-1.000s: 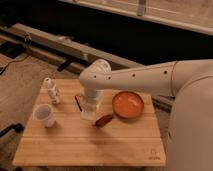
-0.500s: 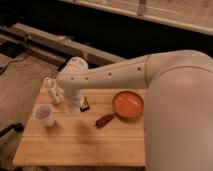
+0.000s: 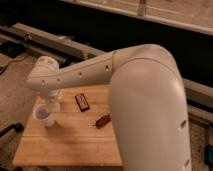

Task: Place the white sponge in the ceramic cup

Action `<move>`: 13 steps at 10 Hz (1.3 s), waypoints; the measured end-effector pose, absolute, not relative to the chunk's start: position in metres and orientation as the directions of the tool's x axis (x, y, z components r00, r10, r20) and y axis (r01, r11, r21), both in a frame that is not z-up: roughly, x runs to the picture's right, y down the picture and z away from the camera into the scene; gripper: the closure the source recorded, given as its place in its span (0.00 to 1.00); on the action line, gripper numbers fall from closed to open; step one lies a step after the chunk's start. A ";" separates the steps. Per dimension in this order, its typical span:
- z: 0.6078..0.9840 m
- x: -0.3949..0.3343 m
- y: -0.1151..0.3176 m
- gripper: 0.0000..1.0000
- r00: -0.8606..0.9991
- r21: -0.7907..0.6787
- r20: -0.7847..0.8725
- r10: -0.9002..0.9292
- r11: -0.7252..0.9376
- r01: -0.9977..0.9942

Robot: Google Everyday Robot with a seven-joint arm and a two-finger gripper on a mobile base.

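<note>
Your claw (image 3: 52, 105) hangs just above the cup (image 3: 44, 118) (grip state: cannot tell); sponge not visible, so treat placement as unconfirmed.

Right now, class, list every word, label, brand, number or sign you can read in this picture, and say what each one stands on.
None can be read.
The wooden table, the ceramic cup, the dark block and the white arm show no legible marks.
The gripper hangs close above the ceramic cup; no lettering shows on it.
</note>
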State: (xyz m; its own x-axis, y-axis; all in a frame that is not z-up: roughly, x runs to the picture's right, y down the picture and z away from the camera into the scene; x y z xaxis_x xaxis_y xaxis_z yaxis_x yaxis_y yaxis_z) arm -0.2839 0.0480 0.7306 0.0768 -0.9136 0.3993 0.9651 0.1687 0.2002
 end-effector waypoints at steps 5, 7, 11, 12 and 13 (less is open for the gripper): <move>0.727 -0.331 0.041 0.98 -0.007 0.311 0.342 -0.940 0.106 0.945; 0.736 -0.341 0.047 0.98 -0.024 0.333 0.341 -0.940 0.096 0.938; 0.753 -0.358 0.059 0.74 -0.045 0.345 0.349 -0.936 0.083 0.935; 0.756 -0.357 0.059 0.61 -0.043 0.341 0.350 -0.936 0.084 0.936; 0.758 -0.358 0.060 0.53 -0.044 0.340 0.351 -0.935 0.084 0.937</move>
State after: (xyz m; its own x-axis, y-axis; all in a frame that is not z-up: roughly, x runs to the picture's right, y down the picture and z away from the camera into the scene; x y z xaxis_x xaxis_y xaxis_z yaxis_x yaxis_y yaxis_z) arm -0.3576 0.0595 0.7575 -0.0437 -0.9355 0.3507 0.9369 0.0836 0.3396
